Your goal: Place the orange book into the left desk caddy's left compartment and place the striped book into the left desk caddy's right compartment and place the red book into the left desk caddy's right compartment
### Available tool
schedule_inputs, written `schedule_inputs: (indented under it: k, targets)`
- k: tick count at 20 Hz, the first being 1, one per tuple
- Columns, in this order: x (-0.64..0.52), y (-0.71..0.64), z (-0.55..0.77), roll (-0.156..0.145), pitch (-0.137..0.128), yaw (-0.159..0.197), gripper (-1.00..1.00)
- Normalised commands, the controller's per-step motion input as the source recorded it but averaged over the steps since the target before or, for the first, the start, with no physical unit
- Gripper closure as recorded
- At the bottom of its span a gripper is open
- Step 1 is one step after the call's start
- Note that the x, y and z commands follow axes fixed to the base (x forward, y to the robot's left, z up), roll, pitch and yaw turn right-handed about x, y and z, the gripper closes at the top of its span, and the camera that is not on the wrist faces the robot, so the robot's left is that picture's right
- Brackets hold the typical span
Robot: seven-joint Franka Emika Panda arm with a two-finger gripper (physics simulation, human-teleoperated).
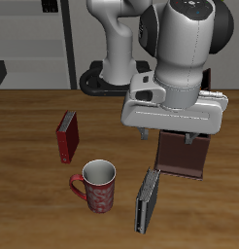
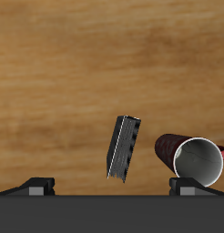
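My gripper (image 1: 170, 134) hangs above the table's back half, over the near end of the left desk caddy (image 1: 183, 158), a dark maroon-brown box mostly hidden under my hand. In the wrist view the fingertips (image 2: 36, 186) stand wide apart with nothing between them, so the gripper (image 2: 112, 187) is open and empty. The striped book (image 1: 148, 201) stands on edge near the table's front, in front of the caddy; it also shows in the wrist view (image 2: 124, 147). The red book (image 1: 66, 136) stands upright well away from the gripper, beyond the mug. The orange book is out of view.
A red-patterned mug (image 1: 96, 185) stands between the red book and the striped book, close to the front edge; it also shows in the wrist view (image 2: 191, 157). The robot's base and grey shelving are at the back.
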Motion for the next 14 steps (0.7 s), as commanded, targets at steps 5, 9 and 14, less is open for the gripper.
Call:
schedule_inputs:
  k: [5,9,14]
  targets:
    - [0.02,-0.15,-0.31,-0.013,-0.075,-0.019,-1.0]
    - [-0.01,-0.09,-0.2,-0.033,-0.09,-0.001,-1.0]
    - [0.09,0.0,-0.3,-0.017,-0.037,0.009,-1.0]
